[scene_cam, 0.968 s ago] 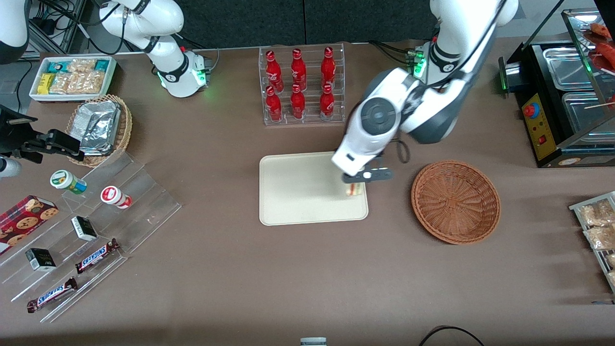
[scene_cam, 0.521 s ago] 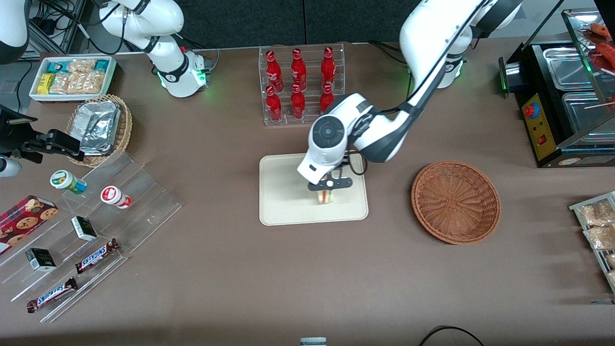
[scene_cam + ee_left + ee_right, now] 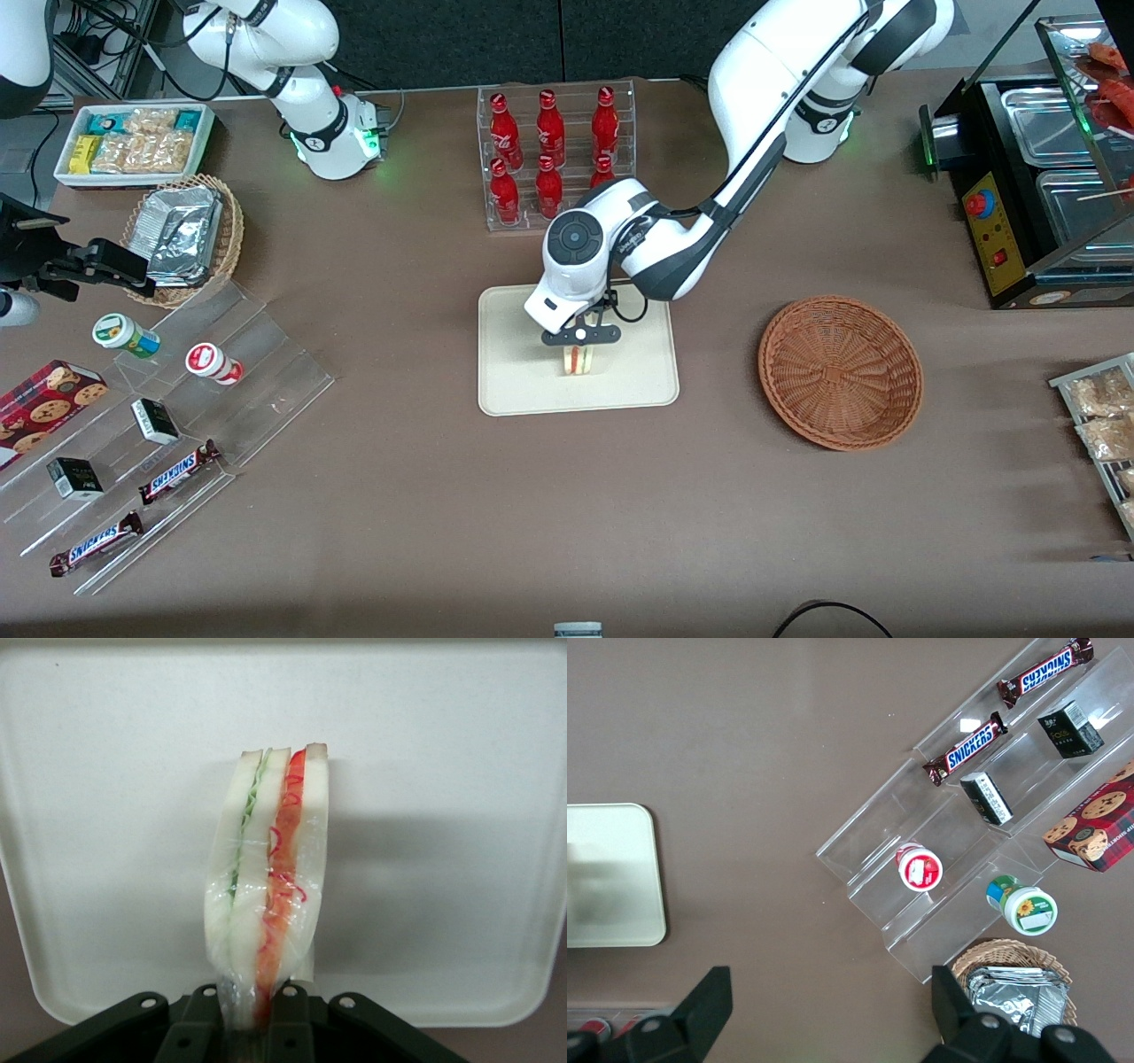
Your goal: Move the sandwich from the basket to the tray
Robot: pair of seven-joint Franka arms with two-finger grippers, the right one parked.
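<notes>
The gripper (image 3: 580, 337) has travelled from the tray's edge nearest the basket, where it was a second ago, to a position above the middle of the cream-white tray (image 3: 509, 390). It remains clenched on the sandwich (image 3: 578, 360); in the wrist view the two fingers (image 3: 202, 1028) pinch the wedge (image 3: 266, 912) at the bottom of the picture, with the red and green filling stripes running down between the bread layers.

The sandwich hangs upright over the tray. A shadow lies on the tray floor close beside it, so the lower tip appears near the surface, but contact cannot be confirmed from either view.

The reddish-brown wicker basket (image 3: 840, 372) stands apart from the tray, toward the working arm's end of the table, and holds nothing visible.

Meaning for the task: the transfer leg appears complete, since the sandwich is now well inside the tray's rim rather than at its border. Remaining steps, as judged: lower the last of the way, release the fingers, retract upward. The upright wedge may tip over on release.
</notes>
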